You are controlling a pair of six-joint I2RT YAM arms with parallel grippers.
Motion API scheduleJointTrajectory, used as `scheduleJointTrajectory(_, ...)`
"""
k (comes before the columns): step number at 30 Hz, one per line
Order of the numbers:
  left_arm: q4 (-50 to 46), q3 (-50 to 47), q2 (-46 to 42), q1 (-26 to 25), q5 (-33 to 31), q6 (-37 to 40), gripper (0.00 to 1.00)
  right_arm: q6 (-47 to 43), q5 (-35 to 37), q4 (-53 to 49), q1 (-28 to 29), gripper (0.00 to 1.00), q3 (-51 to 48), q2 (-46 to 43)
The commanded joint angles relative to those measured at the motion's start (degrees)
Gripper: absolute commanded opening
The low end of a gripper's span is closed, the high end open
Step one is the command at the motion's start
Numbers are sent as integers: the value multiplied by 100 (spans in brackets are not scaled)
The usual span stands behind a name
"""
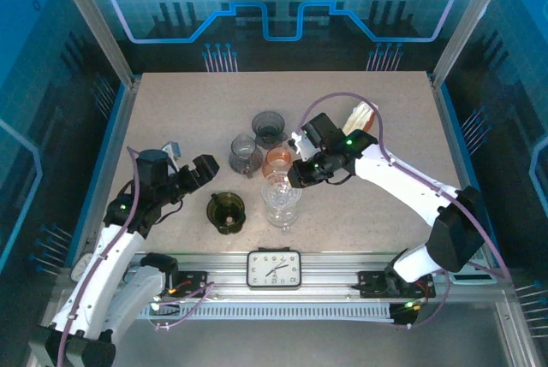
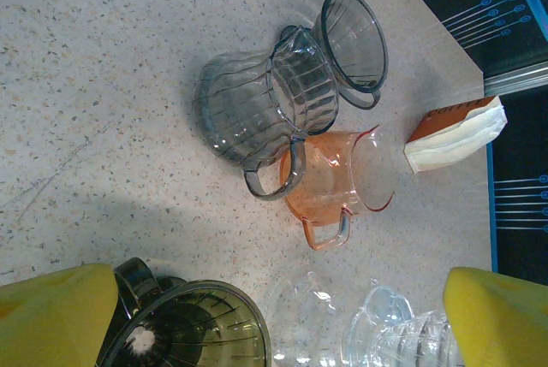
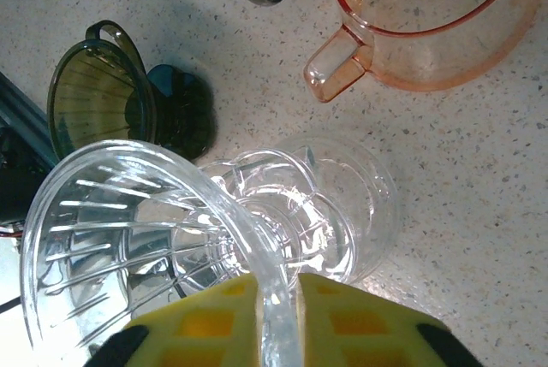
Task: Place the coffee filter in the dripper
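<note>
A clear glass dripper (image 1: 281, 187) stands on a clear glass vessel (image 3: 368, 204) at the table's middle. My right gripper (image 3: 278, 320) straddles the clear glass dripper's (image 3: 128, 213) rim. The rim passes between the yellow pads, and a thin gap shows on the right side, so the jaws stand slightly open. The coffee filters are a white stack in an orange sleeve (image 1: 360, 116), lying at the back right, behind the right gripper; the stack (image 2: 454, 132) is seen side-on. My left gripper (image 1: 205, 170) hovers wide open and empty behind and to the left of a dark green dripper (image 2: 188, 328).
A grey jug (image 1: 244, 155), a grey dripper (image 1: 269, 127) and an orange jug (image 1: 278, 160) cluster just behind the clear dripper. The dark green dripper (image 1: 226, 211) stands to its left. A clock (image 1: 274, 269) sits on the front rail.
</note>
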Motion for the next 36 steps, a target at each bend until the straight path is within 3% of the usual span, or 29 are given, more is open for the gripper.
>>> scheduleJointTrajectory(1, -5, 3, -78, -26, -34, 63, 99, 6, 44, 64, 90, 36, 37, 19)
scheduleJointTrajectory(5, -11, -3, -78, -26, -20, 54, 99, 22, 130, 142, 81, 64, 9, -109)
scheduleJointTrajectory(10, -54, 62, -78, -26, -16, 59, 99, -9, 479, 188, 31, 81, 48, -471)
scheduleJointTrajectory(11, -55, 86, -78, -24, -12, 59, 99, -34, 557, 200, -2, 99, 76, -567)
scheduleJointTrajectory(14, -63, 141, -78, -26, -26, 63, 99, -177, 939, 204, -89, 100, 217, -843)
scheduleJointTrajectory(17, -46, 220, -77, -25, -68, 83, 99, -288, 2020, 332, -95, 100, 370, -1201)
scheduleJointTrajectory(19, -28, 291, -70, -22, -81, 110, 99, -349, 3111, 657, -53, 100, 327, -1445)
scheduleJointTrajectory(21, -46, 363, -54, -26, -124, 145, 99, -682, 4532, 1649, -16, 100, -157, -1764)
scheduleJointTrajectory(24, -46, 395, -45, -25, -169, 138, 99, -1312, 5287, 3438, -103, 100, -1162, -2324)
scheduleJointTrajectory(26, -46, 389, -43, -23, -179, 129, 99, -1091, 5062, 3949, -409, 100, -1547, -2559)
scheduleJointTrajectory(27, -46, 381, -34, -18, -174, 125, 99, -766, 4567, 3916, -722, 100, -1602, -2618)
scheduleJointTrajectory(29, -46, 365, -29, -15, -174, 117, 99, -303, 2784, 3825, -1503, 100, -1634, -2603)
scheduleJointTrajectory(30, -38, 344, -29, -17, -163, 104, 99, 112, 2356, 3697, -1858, 100, -1576, -2523)
scheduleJointTrajectory(32, -13, 301, -18, -17, -156, 96, 99, 466, 2103, 3162, -2287, 100, -1281, -2229)
scheduleJointTrajectory(34, 18, 262, -13, -10, -146, 93, 99, 283, 2306, 2365, -2446, 100, -768, -1770)
scheduleJointTrajectory(36, 50, 237, 10, -6, -124, 86, 99, 189, 2500, 1422, -2631, 91, -123, -1097)
